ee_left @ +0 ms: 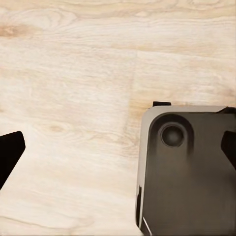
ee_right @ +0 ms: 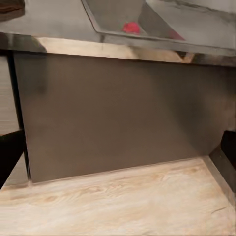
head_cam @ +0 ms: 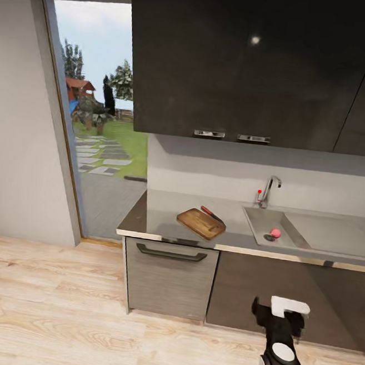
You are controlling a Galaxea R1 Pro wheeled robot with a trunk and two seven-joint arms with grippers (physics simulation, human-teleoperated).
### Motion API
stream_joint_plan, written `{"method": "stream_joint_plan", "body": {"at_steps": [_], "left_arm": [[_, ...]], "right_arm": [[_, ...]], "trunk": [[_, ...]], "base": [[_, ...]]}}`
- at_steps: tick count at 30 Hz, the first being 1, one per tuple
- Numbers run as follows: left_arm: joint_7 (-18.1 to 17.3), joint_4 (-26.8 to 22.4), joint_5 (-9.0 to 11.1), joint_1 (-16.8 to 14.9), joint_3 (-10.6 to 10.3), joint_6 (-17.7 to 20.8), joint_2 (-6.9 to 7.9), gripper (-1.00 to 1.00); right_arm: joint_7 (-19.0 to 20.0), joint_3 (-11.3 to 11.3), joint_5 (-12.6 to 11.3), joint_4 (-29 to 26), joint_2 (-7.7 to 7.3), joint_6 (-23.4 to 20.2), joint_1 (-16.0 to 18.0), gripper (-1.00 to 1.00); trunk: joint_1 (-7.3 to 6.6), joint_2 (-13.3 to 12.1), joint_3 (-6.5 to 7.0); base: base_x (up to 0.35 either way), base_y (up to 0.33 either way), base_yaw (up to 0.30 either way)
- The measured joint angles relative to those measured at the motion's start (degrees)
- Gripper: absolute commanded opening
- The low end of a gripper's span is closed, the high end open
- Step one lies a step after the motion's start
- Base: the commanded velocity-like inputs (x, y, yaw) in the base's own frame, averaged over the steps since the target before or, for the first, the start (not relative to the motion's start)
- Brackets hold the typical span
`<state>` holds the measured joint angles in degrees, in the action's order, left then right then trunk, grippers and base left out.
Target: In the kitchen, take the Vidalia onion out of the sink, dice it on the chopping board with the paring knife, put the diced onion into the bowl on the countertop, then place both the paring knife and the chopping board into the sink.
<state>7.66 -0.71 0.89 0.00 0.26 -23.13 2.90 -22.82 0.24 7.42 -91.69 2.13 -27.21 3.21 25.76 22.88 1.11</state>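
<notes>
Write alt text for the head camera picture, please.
A grey countertop holds a wooden chopping board with a paring knife at its far edge; beside it, a pink onion sits in the sink. One robot arm shows below.

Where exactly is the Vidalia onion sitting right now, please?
In the head view, the Vidalia onion lies inside the sink basin beside the dark drain, right of the chopping board and below the tap.
</notes>
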Motion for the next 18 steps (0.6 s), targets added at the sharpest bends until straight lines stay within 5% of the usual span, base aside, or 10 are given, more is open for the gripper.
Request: {"method": "stream_joint_plan", "body": {"at_steps": [7,14,18], "left_arm": [[0.0,2.2,0.0,0.0,0.0,0.1,0.00,1.00],[0.0,2.7,0.0,0.0,-0.1,0.1,0.00,1.00],[-0.1,2.8,0.0,0.0,-0.1,0.1,0.00,1.00]], "right_arm": [[-2.4,0.2,6.2,-1.8,1.11,-15.2,14.1,1.00],[-2.3,0.2,6.5,-0.5,1.91,-26.4,30.4,1.00],[-2.2,0.2,6.4,7.5,2.90,-28.3,41.1,1.00]], "trunk": [[0.00,0.0,0.00],[0.00,0.0,-0.01],[0.00,0.0,-0.01]], "base": [[0.000,0.000,0.000],[0.000,0.000,0.000],[0.000,0.000,0.000]]}}
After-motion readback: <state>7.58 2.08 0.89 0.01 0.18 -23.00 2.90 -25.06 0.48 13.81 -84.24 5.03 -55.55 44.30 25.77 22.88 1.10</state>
